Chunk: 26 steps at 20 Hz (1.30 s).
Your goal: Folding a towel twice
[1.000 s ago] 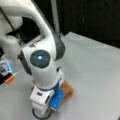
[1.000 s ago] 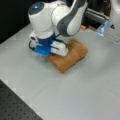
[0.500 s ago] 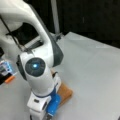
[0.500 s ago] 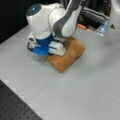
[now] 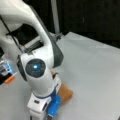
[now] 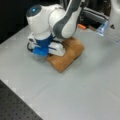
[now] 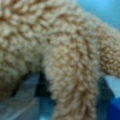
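Towel lies bunched into a compact fold on the grey table; gripper presses low onto it, its terry loops filling the wrist view; whether the jaws pinch it, I cannot tell.

One orange-brown towel at centre of a front view, filling the wrist view, one white robot arm over it at lower left, one grey table, one small orange item at left edge.
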Motion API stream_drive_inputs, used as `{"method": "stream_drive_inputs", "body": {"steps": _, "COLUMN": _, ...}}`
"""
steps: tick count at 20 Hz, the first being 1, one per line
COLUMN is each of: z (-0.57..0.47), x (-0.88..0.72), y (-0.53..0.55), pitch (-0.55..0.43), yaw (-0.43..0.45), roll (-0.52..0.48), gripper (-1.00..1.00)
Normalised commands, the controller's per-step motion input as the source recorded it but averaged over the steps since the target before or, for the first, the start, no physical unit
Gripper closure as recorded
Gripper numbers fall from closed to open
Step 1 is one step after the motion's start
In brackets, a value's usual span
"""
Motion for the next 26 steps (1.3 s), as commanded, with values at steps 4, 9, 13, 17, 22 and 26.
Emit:
{"method": "stream_drive_inputs", "body": {"steps": 4, "z": -0.02, "x": 0.10, "y": -0.09, "pitch": -0.005, "yaw": 0.003, "roll": 0.039, "gripper": -1.00}}
{"method": "stream_drive_inputs", "body": {"steps": 9, "z": 0.00, "x": 0.09, "y": -0.08, "pitch": 0.015, "yaw": 0.004, "roll": 0.046, "gripper": -1.00}}
{"method": "stream_drive_inputs", "body": {"steps": 13, "z": 0.03, "x": 0.06, "y": -0.08, "pitch": 0.027, "yaw": 0.013, "roll": 0.049, "gripper": -1.00}}
{"method": "stream_drive_inputs", "body": {"steps": 17, "z": 0.05, "x": 0.04, "y": -0.08, "pitch": 0.034, "yaw": 0.022, "roll": 0.048, "gripper": -1.00}}
{"method": "stream_drive_inputs", "body": {"steps": 22, "z": 0.09, "x": 0.03, "y": -0.12, "pitch": 0.046, "yaw": 0.037, "roll": 0.045, "gripper": -1.00}}
{"method": "stream_drive_inputs", "body": {"steps": 26, "z": 0.11, "x": 0.04, "y": -0.15, "pitch": 0.049, "yaw": 0.049, "roll": 0.044, "gripper": -1.00}}
